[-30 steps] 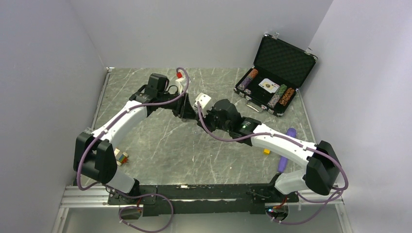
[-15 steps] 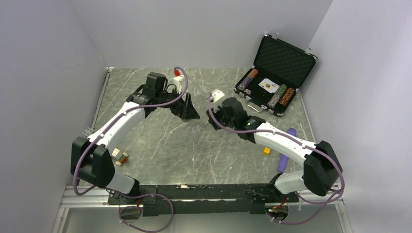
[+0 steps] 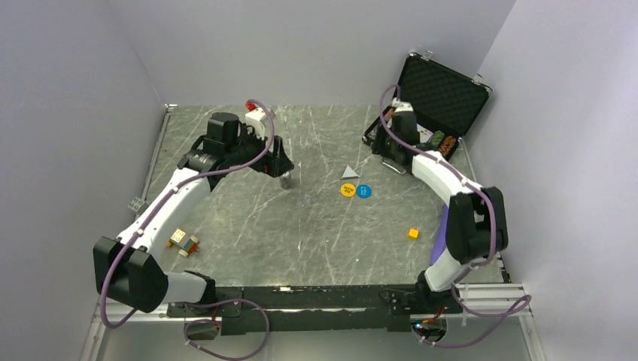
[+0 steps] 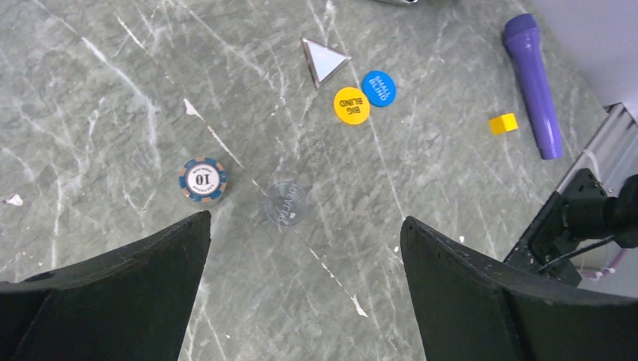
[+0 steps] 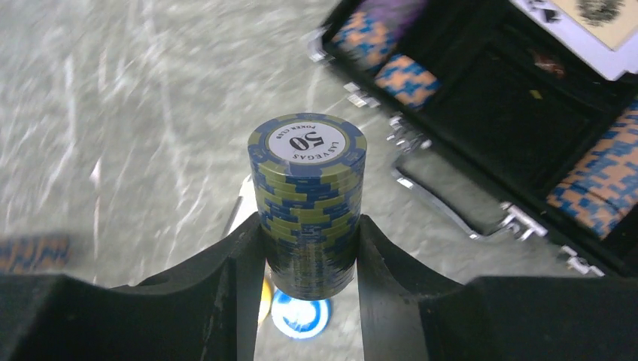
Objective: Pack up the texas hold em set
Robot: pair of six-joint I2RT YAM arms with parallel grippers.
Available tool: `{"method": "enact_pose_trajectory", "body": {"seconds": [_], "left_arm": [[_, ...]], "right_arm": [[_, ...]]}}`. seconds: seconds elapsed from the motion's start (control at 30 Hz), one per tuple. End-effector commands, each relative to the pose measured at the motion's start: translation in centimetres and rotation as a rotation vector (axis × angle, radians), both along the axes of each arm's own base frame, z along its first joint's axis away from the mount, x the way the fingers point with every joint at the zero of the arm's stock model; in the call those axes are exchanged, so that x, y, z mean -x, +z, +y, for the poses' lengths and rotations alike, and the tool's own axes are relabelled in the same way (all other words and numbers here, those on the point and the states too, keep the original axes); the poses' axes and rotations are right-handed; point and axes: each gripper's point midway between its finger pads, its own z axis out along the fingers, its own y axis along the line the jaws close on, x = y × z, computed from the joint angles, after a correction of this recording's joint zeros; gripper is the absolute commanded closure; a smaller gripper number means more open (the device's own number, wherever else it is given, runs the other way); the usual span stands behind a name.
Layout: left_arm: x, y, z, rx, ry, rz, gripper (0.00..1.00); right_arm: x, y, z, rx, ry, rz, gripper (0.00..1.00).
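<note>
The black briefcase [image 3: 440, 94] stands open at the back right, with chip rows [image 3: 444, 145] in its tray. My right gripper [image 3: 390, 144] hovers at its front left edge. In the right wrist view it [image 5: 308, 226] is shut on a blue-and-yellow chip stack [image 5: 307, 188] marked 50, left of the case [image 5: 511, 113], its orange-blue chip rows [image 5: 391, 75] and a card [image 5: 594, 15]. My left gripper [image 3: 282, 162] is open over bare table [image 4: 305, 226]. Ahead of it lie a small chip stack [image 4: 203, 180], a clear dealer disc [image 4: 284, 203], a yellow disc [image 4: 351, 105] and a blue disc [image 4: 378, 88].
A silver triangle [image 4: 323, 60] lies beside the two discs. A small yellow cube [image 3: 413, 233] and a purple stick [image 4: 533, 64] lie near the right arm. A small coloured toy [image 3: 183, 242] sits at the front left. Grey walls close in three sides.
The grippers met mid-table, then parted. My left gripper opened and drew back left. My right arm swung right to the case with the chip stack, uncovering the discs and triangle.
</note>
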Motion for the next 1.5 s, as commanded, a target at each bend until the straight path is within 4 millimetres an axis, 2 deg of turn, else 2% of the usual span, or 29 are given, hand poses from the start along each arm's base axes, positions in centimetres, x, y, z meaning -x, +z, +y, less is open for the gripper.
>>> {"method": "enact_pose_trajectory", "body": {"seconds": [0.0,0.2,0.27,0.33,0.4,0.53,0.7,1.0,1.17,1.4,1.47], "left_arm": [[-1.3,-0.9,0.6,-0.051,0.04,-0.009,0.01],[-1.3,-1.1,0.4,-0.048,0.024,-0.002,0.01],[-1.3,-1.2,0.4,-0.053,0.022,0.004,0.01],[-1.4,-1.2,0.4,-0.055,0.021,0.006,0.01],[-1.3,-1.1,0.3,-0.052,0.017,0.006,0.0],[-1.3,-1.0,0.2,-0.048,0.013,0.006,0.0],[-1.4,-1.0,0.4,-0.059,0.021,0.0,0.01],[-1.2,-0.7,0.4,-0.054,0.016,-0.003,0.01],[-1.2,-0.7,0.4,-0.055,0.017,-0.005,0.01],[-1.2,-0.7,0.5,-0.059,0.018,-0.006,0.01],[-1.2,-0.8,0.5,-0.06,0.019,-0.005,0.01]], "right_arm": [[-6.3,4.4,-3.3,-0.157,-0.188,-0.126,1.0],[-10.9,2.5,-8.2,-0.314,-0.375,-0.061,1.0],[-12.0,1.5,-8.7,-0.36,-0.389,-0.025,1.0],[-13.3,0.9,-10.2,-0.381,-0.429,-0.004,1.0],[-14.3,0.3,-10.6,-0.383,-0.442,0.012,1.0],[-15.9,-1.2,-10.8,-0.395,-0.474,0.048,1.0],[-17.2,-2.0,-10.1,-0.462,-0.48,0.051,1.0],[-17.1,-4.8,-8.8,-0.462,-0.49,0.113,1.0],[-17.1,-5.4,-8.3,-0.458,-0.477,0.126,1.0],[-17.1,-5.8,-8.0,-0.458,-0.459,0.143,0.85],[-17.1,-5.7,-7.9,-0.462,-0.45,0.143,0.77]]}}
